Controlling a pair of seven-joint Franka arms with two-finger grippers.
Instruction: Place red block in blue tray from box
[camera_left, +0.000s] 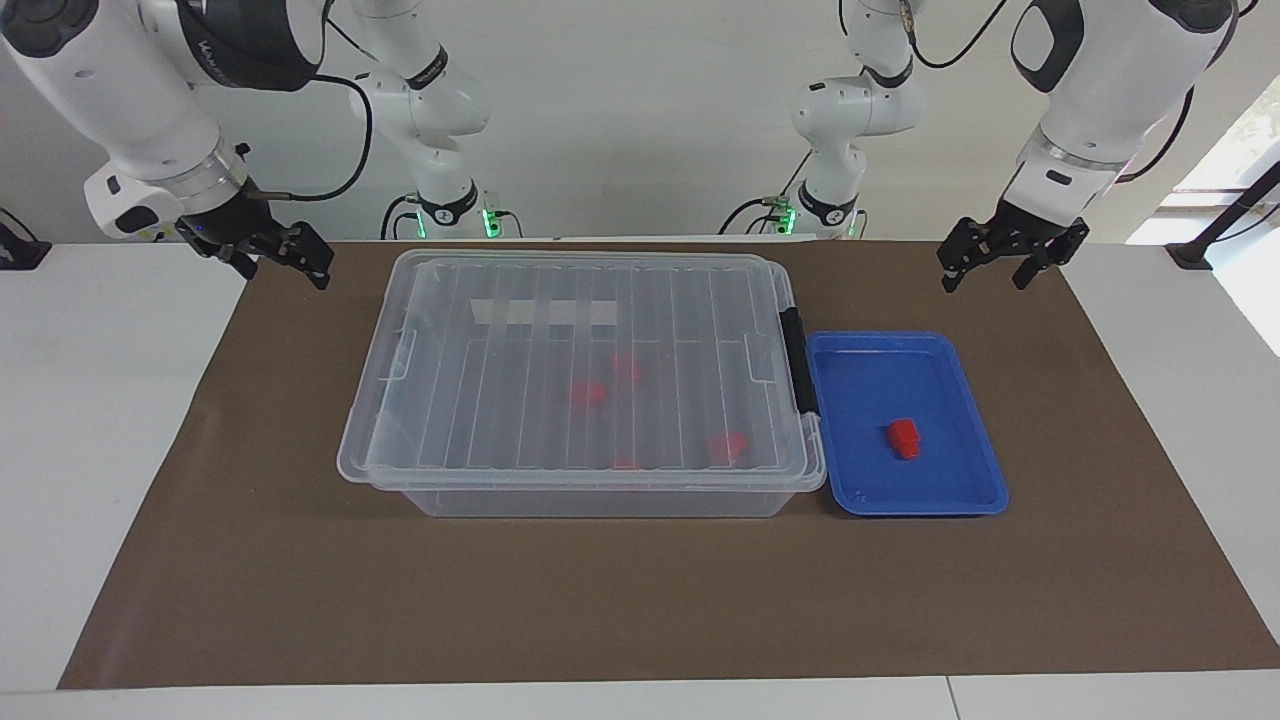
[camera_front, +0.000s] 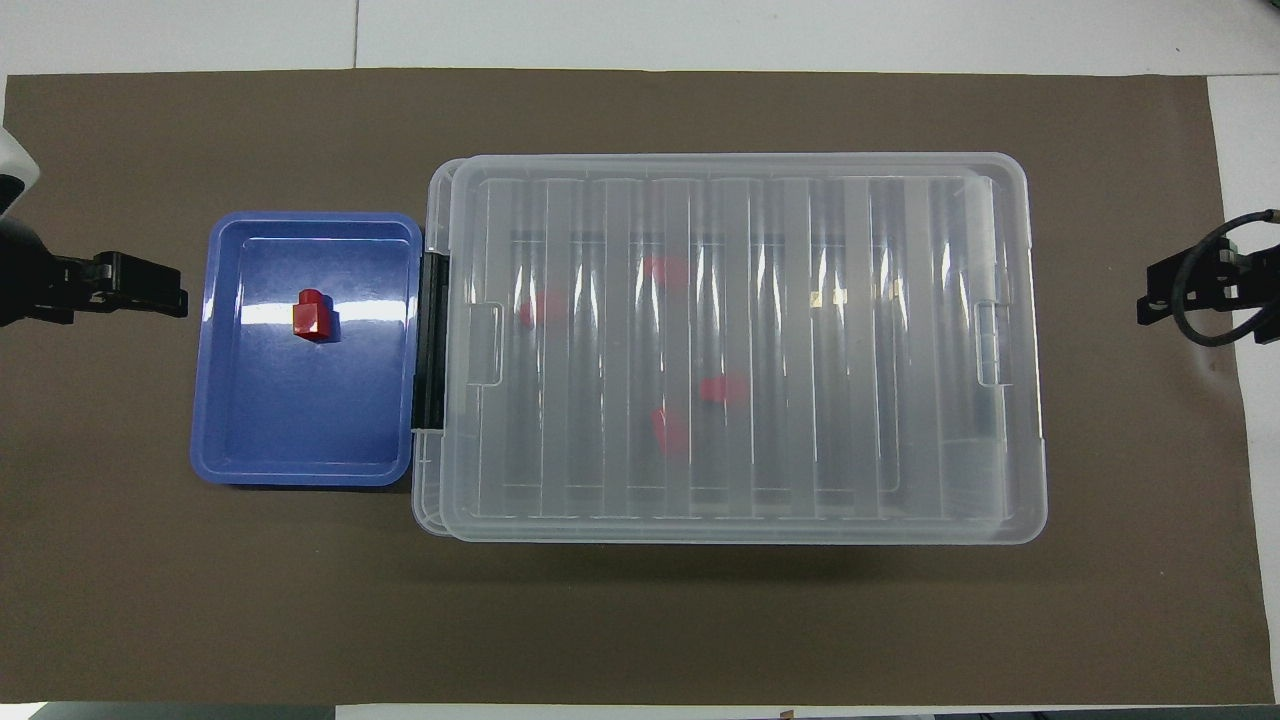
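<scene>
In the facing view, the red block (camera_left: 905, 438) is lying inside the blue tray (camera_left: 975, 470) at the right of centre. The tray is sitting just beside the latched end of the box (camera_left: 480, 495), whose ribbed clear lid (camera_left: 520, 300) is lying closed over four blurred red blocks (camera_left: 588, 392). The left pincer (camera_left: 990, 272) is hanging with fingers spread at the upper right, above the brown mat (camera_left: 640, 600) covering the bench (camera_left: 100, 400). The right pincer (camera_left: 285, 262) is hanging at the upper left, also open.

In the overhead view, the block (camera_front: 310, 318) is resting in the tray's (camera_front: 300, 470) upper half, left of the box (camera_front: 1010, 350). The left pincer (camera_front: 165, 290) is showing at the left edge and the right pincer (camera_front: 1150, 298) at the right edge, both off the box.
</scene>
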